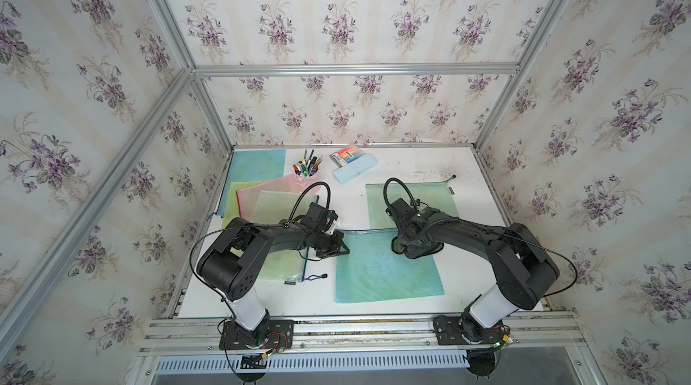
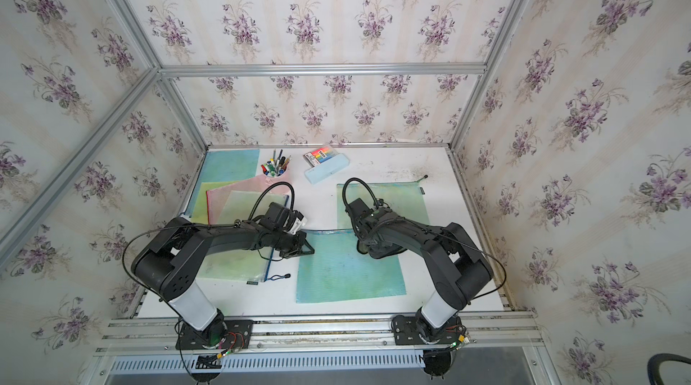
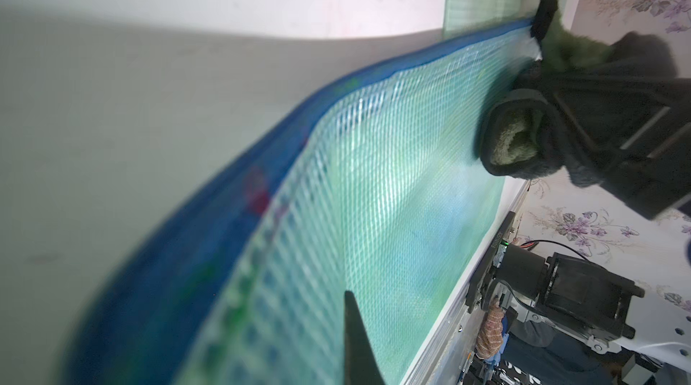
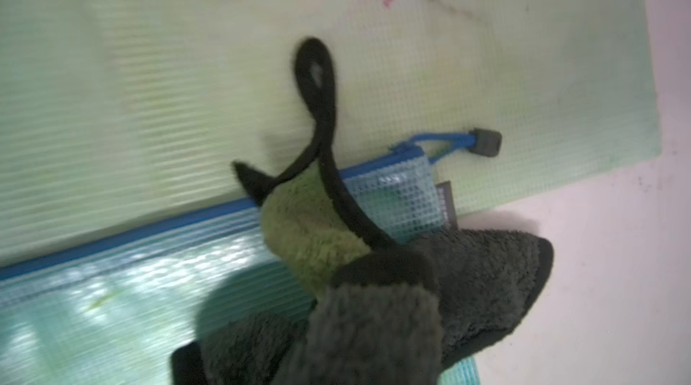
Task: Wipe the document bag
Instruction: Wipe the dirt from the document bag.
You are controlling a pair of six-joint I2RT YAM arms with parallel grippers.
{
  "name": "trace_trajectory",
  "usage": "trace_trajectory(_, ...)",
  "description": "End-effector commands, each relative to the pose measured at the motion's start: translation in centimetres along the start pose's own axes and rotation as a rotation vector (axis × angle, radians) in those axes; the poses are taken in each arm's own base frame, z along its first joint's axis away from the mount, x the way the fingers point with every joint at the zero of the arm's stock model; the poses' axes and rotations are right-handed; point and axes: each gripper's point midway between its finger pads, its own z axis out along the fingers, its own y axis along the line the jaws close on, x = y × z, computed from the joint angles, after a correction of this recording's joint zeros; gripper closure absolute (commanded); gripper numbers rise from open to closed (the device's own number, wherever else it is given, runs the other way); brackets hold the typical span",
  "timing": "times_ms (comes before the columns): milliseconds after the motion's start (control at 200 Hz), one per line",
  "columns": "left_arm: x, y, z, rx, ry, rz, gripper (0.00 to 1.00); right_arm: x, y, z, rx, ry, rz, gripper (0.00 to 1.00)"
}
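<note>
The document bag is a blue-green mesh pouch with a blue zip edge, lying flat at the table's middle front. My right gripper is shut on a dark grey and green cloth, which lies bunched on the bag's far right corner by the blue zip pull. The cloth hides the right fingers. My left gripper is shut on the bag's edge, its tip down at the bag's far left corner.
A pale green bag lies just behind, its edge under the document bag. Several overlapping bags and a yellow-green one lie left. A pen cup, a blue pencil case and a marker box stand at the back.
</note>
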Motion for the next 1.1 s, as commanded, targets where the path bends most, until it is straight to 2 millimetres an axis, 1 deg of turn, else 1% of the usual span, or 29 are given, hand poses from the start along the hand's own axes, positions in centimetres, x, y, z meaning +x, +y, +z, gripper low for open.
trace_trajectory(0, -0.3, -0.1, 0.1, 0.005, -0.006, 0.006, 1.0, -0.8, 6.0, -2.6, -0.125, -0.068, -0.097, 0.79)
trace_trajectory(45, -0.4, -0.1, 0.2, 0.007, -0.009, 0.001, 1.0, -0.4, 8.9, -3.2, -0.182, -0.058, -0.128, 0.79)
trace_trajectory(80, -0.5, -0.2, 0.2, 0.009, -0.01, 0.0, 1.0, 0.1, 10.0, -2.8, -0.195, -0.037, -0.144, 0.79)
trace_trajectory(110, -0.5, -0.2, 0.2, 0.011, -0.012, 0.0, 1.0, 0.6, 10.3, -2.0, -0.187, -0.019, -0.149, 0.78)
trace_trajectory(145, -0.6, -0.3, 0.2, 0.011, -0.012, -0.001, 1.0, 1.1, 9.8, -0.8, -0.159, -0.002, -0.15, 0.78)
trace_trajectory(210, -0.5, -0.3, 0.1, 0.01, -0.014, 0.0, 1.0, 2.2, 7.7, 1.4, -0.105, 0.042, -0.137, 0.79)
trace_trajectory(255, -0.5, -0.3, 0.0, 0.008, -0.015, 0.0, 1.0, 2.6, 5.2, 2.5, -0.05, 0.064, -0.114, 0.79)
trace_trajectory(300, -0.5, -0.3, -0.2, 0.003, -0.019, 0.001, 1.0, 2.3, 2.6, 2.8, -0.005, 0.057, -0.08, 0.79)
trace_trajectory(385, -0.4, -0.3, -0.3, 0.002, -0.026, 0.004, 1.0, 1.1, -2.2, 2.4, 0.061, 0.023, 0.013, 0.79)
trace_trajectory(410, -0.4, -0.3, -0.4, 0.003, -0.029, 0.002, 1.0, 0.7, -3.3, 2.3, 0.073, 0.013, 0.039, 0.79)
trace_trajectory(460, -0.4, -0.3, -0.4, 0.005, -0.031, -0.002, 1.0, -0.1, -4.7, 1.7, 0.088, -0.008, 0.066, 0.78)
trace_trajectory(500, -0.3, -0.2, -0.3, 0.004, -0.033, -0.007, 1.0, -0.6, -4.9, 1.1, 0.086, -0.022, 0.07, 0.78)
trace_trajectory(550, -0.3, -0.1, -0.2, 0.006, -0.033, -0.013, 1.0, -0.9, -3.5, 0.4, 0.041, -0.021, 0.058, 0.79)
trace_trajectory(575, -0.3, 0.0, -0.2, 0.007, -0.034, -0.017, 1.0, -0.8, -2.1, 0.0, 0.003, -0.023, 0.037, 0.79)
trace_trajectory(615, -0.3, 0.0, -0.1, 0.01, -0.035, -0.017, 1.0, -0.5, 0.7, -1.0, -0.067, -0.036, -0.009, 0.79)
trace_trajectory(664, -0.4, 0.0, 0.0, 0.013, -0.037, -0.022, 1.0, 0.7, 5.4, -2.5, -0.177, -0.039, -0.088, 0.79)
trace_trajectory(689, -0.4, 0.0, 0.0, 0.013, -0.037, -0.026, 1.0, 1.8, 7.8, -3.3, -0.23, -0.032, -0.13, 0.79)
trace_trajectory(729, -0.5, 0.0, 0.0, 0.014, -0.038, -0.03, 1.0, 3.3, 10.7, -4.2, -0.284, -0.016, -0.176, 0.79)
trace_trajectory(769, -0.6, -0.1, 0.0, 0.015, -0.043, -0.028, 1.0, 4.7, 12.2, -4.5, -0.304, -0.001, -0.206, 0.79)
trace_trajectory(799, -0.7, -0.2, -0.1, 0.016, -0.045, -0.029, 1.0, 5.4, 12.4, -4.1, -0.296, 0.016, -0.209, 0.78)
trace_trajectory(834, -0.7, -0.2, -0.1, 0.015, -0.048, -0.028, 1.0, 6.1, 11.8, -3.4, -0.274, 0.034, -0.195, 0.78)
trace_trajectory(869, -0.7, -0.3, -0.2, 0.016, -0.05, -0.029, 1.0, 6.7, 10.4, -2.4, -0.238, 0.049, -0.18, 0.79)
trace_trajectory(919, -0.7, -0.4, -0.2, 0.019, -0.052, -0.026, 1.0, 7.3, 7.6, -1.2, -0.169, 0.069, -0.159, 0.78)
trace_trajectory(969, -0.8, -0.5, -0.3, 0.021, -0.052, -0.025, 1.0, 7.3, 4.1, -0.4, -0.073, 0.07, -0.133, 0.78)
trace_trajectory(1014, -0.8, -0.5, -0.3, 0.021, -0.051, -0.024, 1.0, 7.0, 1.3, -0.4, -0.01, 0.059, -0.11, 0.78)
trace_trajectory(1039, -0.8, -0.5, -0.4, 0.02, -0.053, -0.023, 1.0, 6.8, 0.2, -0.7, 0.009, 0.047, -0.097, 0.78)
trace_trajectory(1059, -0.8, -0.6, -0.4, 0.021, -0.054, -0.021, 1.0, 6.5, -0.4, -1.0, 0.014, 0.036, -0.084, 0.79)
trace_trajectory(1094, -0.8, -0.5, -0.4, 0.021, -0.053, -0.021, 1.0, 6.0, -0.6, -1.7, -0.001, 0.009, -0.07, 0.79)
